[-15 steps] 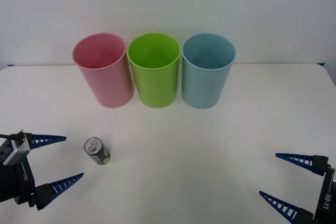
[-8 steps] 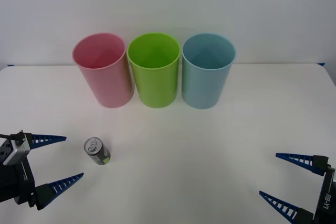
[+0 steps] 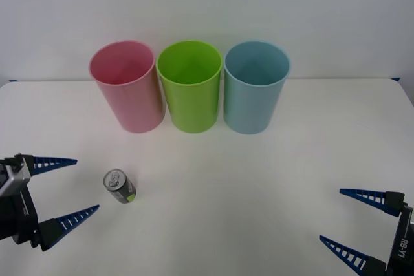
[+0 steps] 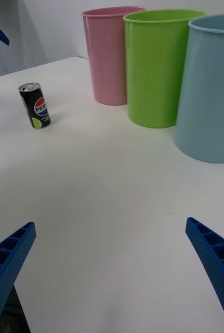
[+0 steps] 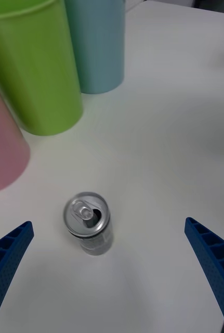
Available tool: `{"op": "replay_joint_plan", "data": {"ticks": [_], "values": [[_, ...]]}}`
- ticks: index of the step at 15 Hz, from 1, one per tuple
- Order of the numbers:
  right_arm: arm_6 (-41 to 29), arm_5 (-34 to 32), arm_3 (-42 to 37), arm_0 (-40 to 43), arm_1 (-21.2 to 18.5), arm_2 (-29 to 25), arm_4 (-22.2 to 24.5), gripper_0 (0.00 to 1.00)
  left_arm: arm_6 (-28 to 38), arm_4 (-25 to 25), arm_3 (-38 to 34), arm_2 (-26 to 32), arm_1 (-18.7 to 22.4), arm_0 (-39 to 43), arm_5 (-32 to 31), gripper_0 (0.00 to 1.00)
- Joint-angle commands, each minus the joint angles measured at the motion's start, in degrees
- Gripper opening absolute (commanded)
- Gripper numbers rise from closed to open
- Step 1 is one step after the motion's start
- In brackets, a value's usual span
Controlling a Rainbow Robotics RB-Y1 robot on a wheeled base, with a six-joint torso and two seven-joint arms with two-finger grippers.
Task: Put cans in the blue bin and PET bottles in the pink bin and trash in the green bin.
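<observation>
one pepsi can [image 3: 119, 186] upright on white table [image 3: 226, 179], well short of blue bin [image 3: 255, 86], pink bin [image 3: 126, 85], green bin [image 3: 190, 85]. left gripper [image 3: 61, 189] just beside can, fingers spread wide, likely lining up a grasp. right gripper [image 3: 352, 219] parked agape at near right.

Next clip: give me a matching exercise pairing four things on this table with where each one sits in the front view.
Things:
1. pink bin
2. green bin
3. blue bin
4. can

Places:
A. middle of the row of three
B. standing alone on the table, nearest the left pincer
C. end of the row on the robot's right
D. end of the row on the robot's left

Pairs: 1-D, 2-A, 3-C, 4-B
</observation>
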Motion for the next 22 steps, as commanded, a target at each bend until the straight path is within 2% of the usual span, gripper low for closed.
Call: {"op": "replay_joint_plan", "data": {"ticks": [1,3,6,10,13,19,22], "values": [[0.0,0.0,0.0,-0.01,0.0,0.0,0.0,1.0,0.68,3.25,-2.82,2.03,0.7,1.12,0.92,1.0],[0.0,0.0,0.0,-0.01,0.0,0.0,0.0,1.0,0.68,6.24,-1.86,2.56,1.14,1.47,0.92,1.0],[0.0,0.0,0.0,-0.01,0.0,0.0,0.0,1.0,0.68,13.36,1.48,2.12,3.51,3.14,0.92,1.0],[0.0,0.0,0.0,-0.01,0.0,0.0,0.0,1.0,0.94,15.38,2.01,3.43,4.3,3.67,1.18,1.0],[0.0,0.0,0.0,-0.01,0.0,0.0,0.0,1.0,0.06,19.69,6.32,2.12,5.1,3.67,1.27,1.0],[0.0,0.0,0.0,-0.01,0.0,0.0,0.0,1.0,-16.81,34.63,22.31,-3.77,9.05,1.03,1.27,1.0],[0.0,0.0,0.0,-0.01,0.0,0.0,0.0,1.0,-22.44,39.91,27.59,-6.32,11.07,0.51,1.27,1.0]]}}
